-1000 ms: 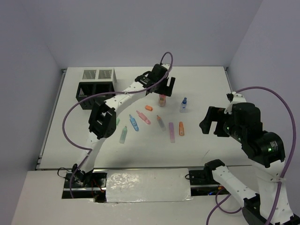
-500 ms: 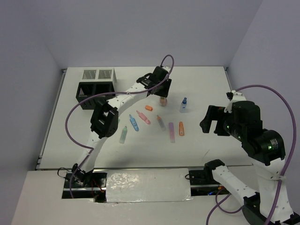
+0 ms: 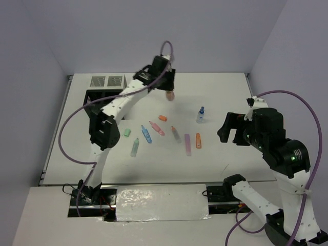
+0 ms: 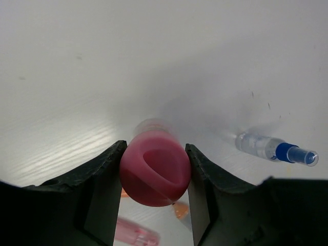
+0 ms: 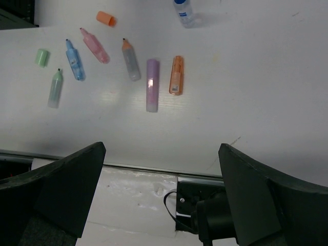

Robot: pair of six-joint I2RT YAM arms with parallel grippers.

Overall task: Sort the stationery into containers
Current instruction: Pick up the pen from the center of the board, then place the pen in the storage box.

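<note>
Left wrist: left claw pinches pink-capped bottle above the table.

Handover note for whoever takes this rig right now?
Left pincer shut on the pink-capped bottle, held clear of the table.
Right pincer open, empty, hovering at right.
Markers, stubs and the blue-capped bottle lie loose on the table.
Organizer far left; contents not visible.
Done: nothing confirmed. To do: drop the bottle in, then all the rest.
</note>
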